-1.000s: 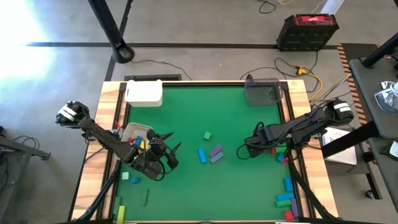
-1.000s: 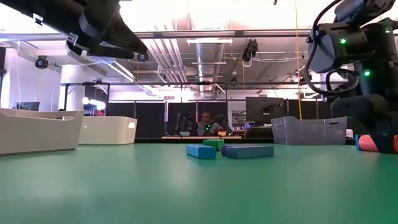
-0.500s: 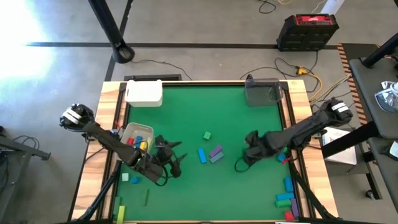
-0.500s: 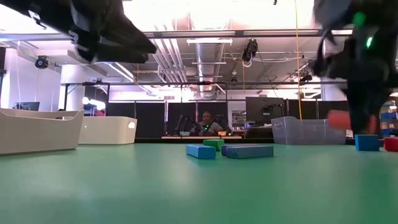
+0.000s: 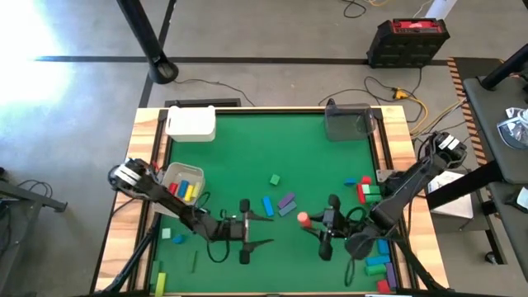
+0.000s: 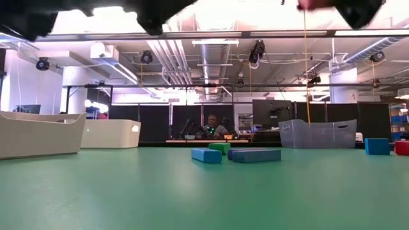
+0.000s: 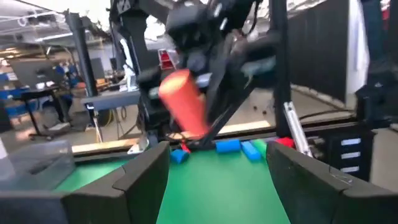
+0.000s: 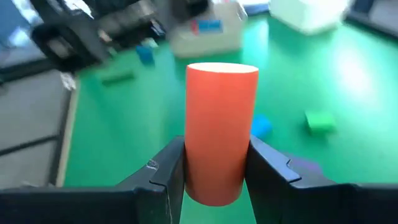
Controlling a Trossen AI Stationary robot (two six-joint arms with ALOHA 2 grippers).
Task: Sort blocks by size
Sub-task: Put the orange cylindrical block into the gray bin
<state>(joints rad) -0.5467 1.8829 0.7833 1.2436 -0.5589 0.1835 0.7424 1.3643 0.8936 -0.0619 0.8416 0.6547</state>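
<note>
A red cylinder block (image 8: 221, 124) is held above the green table (image 5: 247, 148), and my right gripper (image 5: 312, 221) is shut on it near the table's middle front. My left gripper (image 5: 261, 229) stands open just left of it, fingers pointing at the cylinder (image 7: 183, 102), with nothing between them. A green cube (image 5: 274, 179), a blue block (image 5: 268, 205) and purple blocks (image 5: 286, 202) lie flat on the table beyond both grippers. A small white tray (image 5: 169, 175) at the left holds red, yellow and blue blocks. My right gripper pinches the cylinder's round side (image 8: 198, 177) between its two fingers (image 8: 163, 177), low on the cylinder. The fingers come about level from the table's right. The cylinder stands roughly upright, most of it rising above the fingers, lifted clear of the table.
A white bin (image 5: 191, 124) stands at the far left and a clear grey bin (image 5: 348, 122) at the far right. Red, green and blue blocks (image 5: 363, 188) lie at the right edge, more blue ones (image 5: 381, 252) near the front right, and teal and green ones (image 5: 171, 237) at the front left.
My right gripper has risen from the table with the red cylinder and carried it toward the table's left and near edge; the cylinder is now lifted clear. My left gripper has gone toward the table's right and near edge, coming to face the cylinder.
</note>
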